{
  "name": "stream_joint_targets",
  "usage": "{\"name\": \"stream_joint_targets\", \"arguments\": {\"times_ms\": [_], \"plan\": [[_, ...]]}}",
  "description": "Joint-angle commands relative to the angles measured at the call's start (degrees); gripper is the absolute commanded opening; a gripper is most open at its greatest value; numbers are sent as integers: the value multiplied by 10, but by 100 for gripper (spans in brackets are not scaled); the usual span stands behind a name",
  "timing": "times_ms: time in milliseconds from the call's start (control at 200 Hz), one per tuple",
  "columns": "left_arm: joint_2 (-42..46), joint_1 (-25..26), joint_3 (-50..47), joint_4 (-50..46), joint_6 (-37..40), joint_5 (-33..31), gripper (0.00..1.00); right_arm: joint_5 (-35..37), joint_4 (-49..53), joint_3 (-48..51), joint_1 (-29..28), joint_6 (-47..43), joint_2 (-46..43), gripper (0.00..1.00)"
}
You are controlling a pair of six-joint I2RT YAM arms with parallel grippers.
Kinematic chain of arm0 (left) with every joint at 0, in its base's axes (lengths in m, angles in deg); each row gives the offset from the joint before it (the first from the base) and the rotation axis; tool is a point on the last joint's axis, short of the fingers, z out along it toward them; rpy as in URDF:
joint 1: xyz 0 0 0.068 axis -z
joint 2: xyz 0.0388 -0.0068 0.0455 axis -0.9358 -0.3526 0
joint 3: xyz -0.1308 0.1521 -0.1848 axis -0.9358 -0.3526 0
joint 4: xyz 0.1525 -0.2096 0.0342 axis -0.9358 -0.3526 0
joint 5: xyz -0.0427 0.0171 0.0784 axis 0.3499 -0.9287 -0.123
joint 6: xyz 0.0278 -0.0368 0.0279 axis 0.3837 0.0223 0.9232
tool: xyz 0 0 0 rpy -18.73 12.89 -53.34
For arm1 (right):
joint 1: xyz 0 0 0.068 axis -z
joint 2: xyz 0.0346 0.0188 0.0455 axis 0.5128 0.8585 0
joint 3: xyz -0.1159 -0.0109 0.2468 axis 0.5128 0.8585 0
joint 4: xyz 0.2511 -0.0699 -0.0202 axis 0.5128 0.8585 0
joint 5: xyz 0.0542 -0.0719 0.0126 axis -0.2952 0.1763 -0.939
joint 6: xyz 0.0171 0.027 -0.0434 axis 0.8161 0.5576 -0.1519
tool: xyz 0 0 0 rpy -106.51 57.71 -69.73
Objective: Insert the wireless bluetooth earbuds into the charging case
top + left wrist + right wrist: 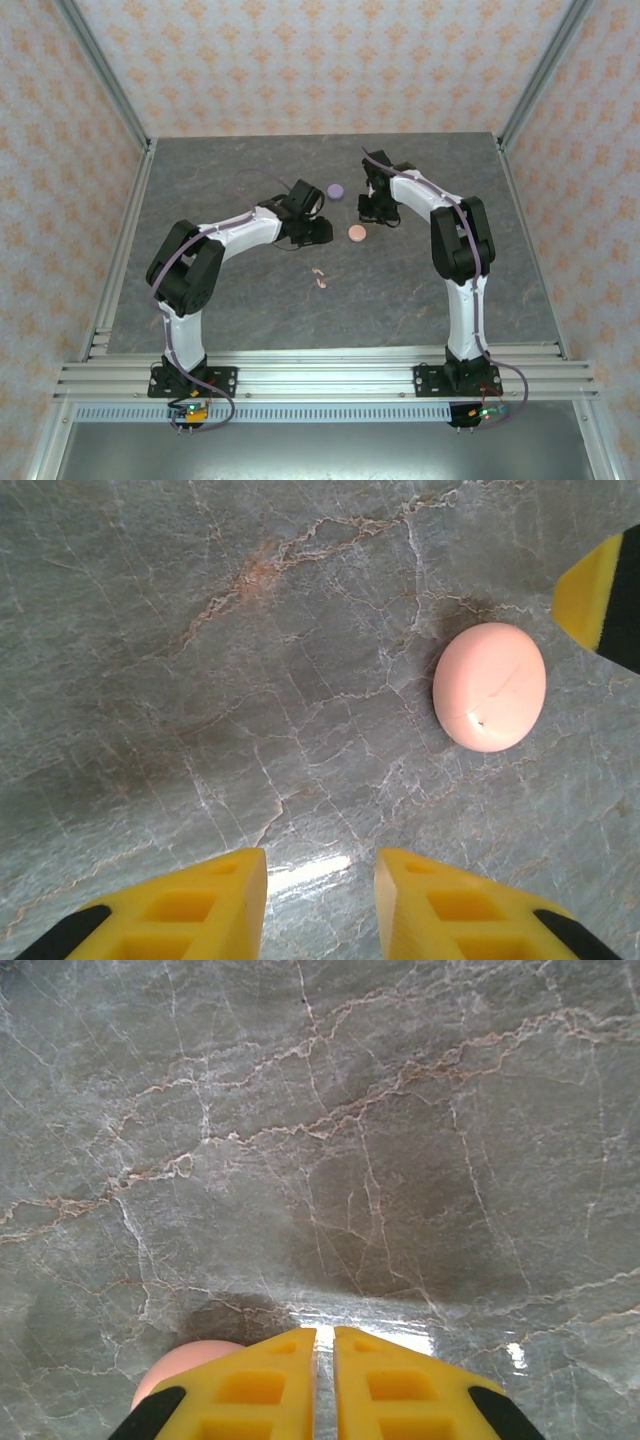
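Note:
A round pale pink charging case (357,233) lies on the grey marble table between my two grippers, and its lid looks closed. In the left wrist view the pink case (490,700) sits ahead and to the right of my left gripper (320,865), whose jaws stand apart with nothing between them. My right gripper (325,1335) is shut with only a slit between the fingers; the pink case (185,1375) peeks out beside its left finger. Two tiny pale pink earbuds (320,278) lie loose, nearer the arm bases than my left gripper (318,233). My right gripper (372,213) hovers just beyond the case.
A round lilac case (336,190) lies farther back, between the two arms. The other arm's yellow fingertip (598,595) shows at the top right of the left wrist view. Metal posts and patterned walls border the table (240,310).

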Motion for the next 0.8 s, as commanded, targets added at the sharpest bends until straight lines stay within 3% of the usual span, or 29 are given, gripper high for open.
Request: {"name": "stream_joint_targets", "arguments": {"times_ms": [0,796], "plan": [[-17,7,-3,13,-15,-4,33,4,23,-10,1,-6,12,13],[-65,12,12,26,-34,-3,31,-81,-6,68,1,-7,-16,14]]}}
